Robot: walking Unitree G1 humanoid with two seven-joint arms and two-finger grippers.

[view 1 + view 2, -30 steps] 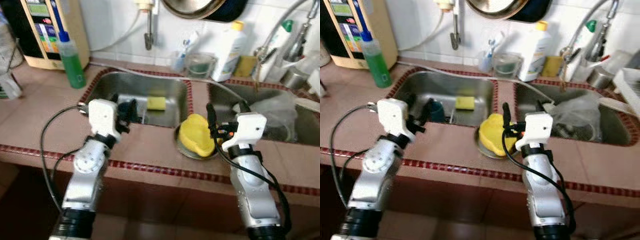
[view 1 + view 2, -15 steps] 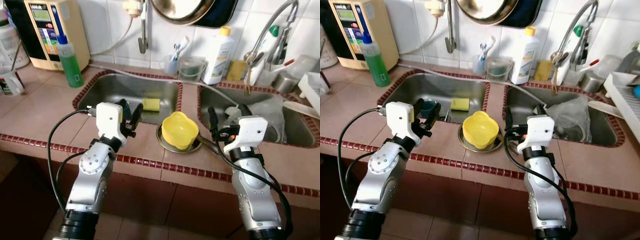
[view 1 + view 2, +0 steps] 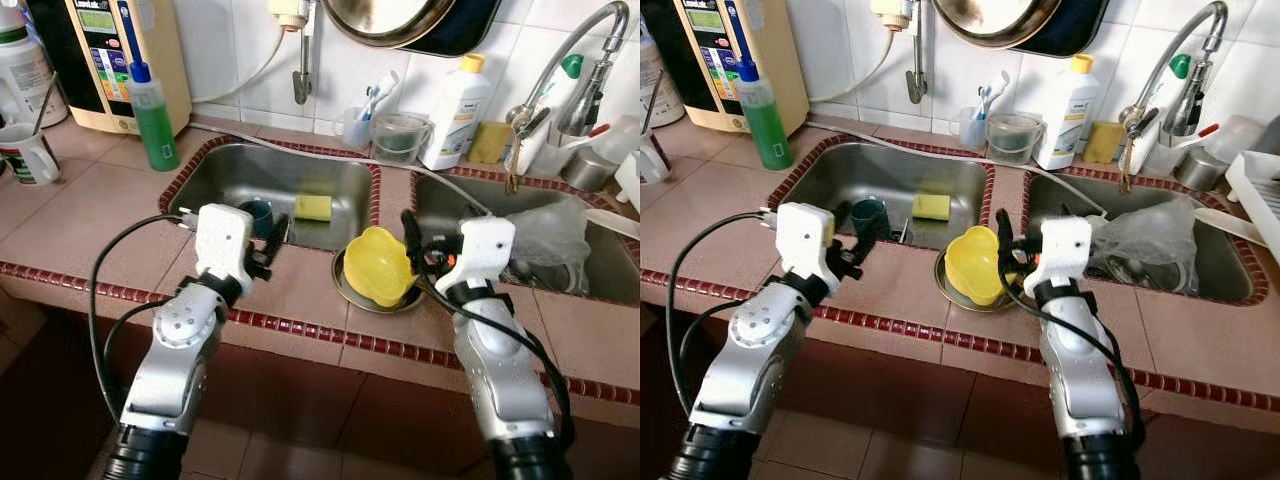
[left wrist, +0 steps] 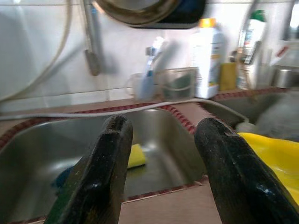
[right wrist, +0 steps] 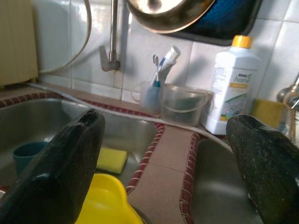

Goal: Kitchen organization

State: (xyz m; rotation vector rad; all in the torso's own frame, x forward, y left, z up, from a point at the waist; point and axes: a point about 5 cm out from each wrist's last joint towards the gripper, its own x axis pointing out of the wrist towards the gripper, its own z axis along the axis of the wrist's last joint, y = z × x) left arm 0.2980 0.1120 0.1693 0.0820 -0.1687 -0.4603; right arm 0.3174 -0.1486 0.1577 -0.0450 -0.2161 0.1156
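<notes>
Tiled in pinkish-brown with a red mosaic edge, the tabletop [image 3: 90, 215] carried a double steel sink below a white-tiled wall.

The right claw [image 3: 415, 245] stood over the strip of tabletop between the two basins, its black fingers [image 5: 70, 154] spread wide and holding nothing. One finger sat just beside the rim of the yellow bowl [image 3: 380, 265]; whether it touched could not be determined. The bowl sat upright, resting on a round metal plate [image 3: 955, 295] at the front edge of that strip.

The left claw [image 3: 268, 238] hovered at the front lip of the left basin [image 3: 225, 170], its fingers [image 4: 100, 177] moderately parted and empty, touching nothing visible.

Inside the left basin lay a teal cup [image 3: 869, 214] near the left claw and a yellow sponge [image 3: 313, 207] further back. The right basin [image 3: 1045, 205] held a crumpled clear plastic bag [image 3: 545, 230].

Along the back ledge stood a holder with toothbrushes [image 5: 156, 88], a clear plastic container [image 5: 183, 105] and a white bottle with a yellow cap [image 3: 455, 95]. A chrome faucet [image 3: 1170, 65] rose behind the right basin. A metal pan [image 3: 400, 15] hung on the wall above.

At the far left stood a green liquid bottle [image 3: 155, 120], a beige appliance [image 3: 110, 55] and a white mug [image 3: 30, 152].
</notes>
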